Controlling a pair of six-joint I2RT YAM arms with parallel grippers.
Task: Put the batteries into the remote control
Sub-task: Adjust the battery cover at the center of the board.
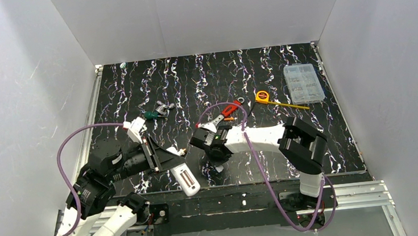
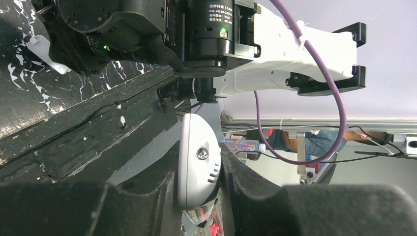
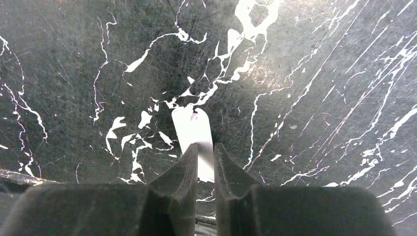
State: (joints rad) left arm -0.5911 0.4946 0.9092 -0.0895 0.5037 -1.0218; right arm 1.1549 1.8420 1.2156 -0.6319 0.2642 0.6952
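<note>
Left gripper is clamped tight across the remote. It holds the remote at the near edge of the table, left of centre, with the recess side facing up. Just to the right, my right gripper points straight down. Its fingers are nearly together over the near end of the flat white cover lying on the table, and I can't tell whether they're pinching it. Farther right sit a red wrench, a yellow tape and a clear box.
</note>
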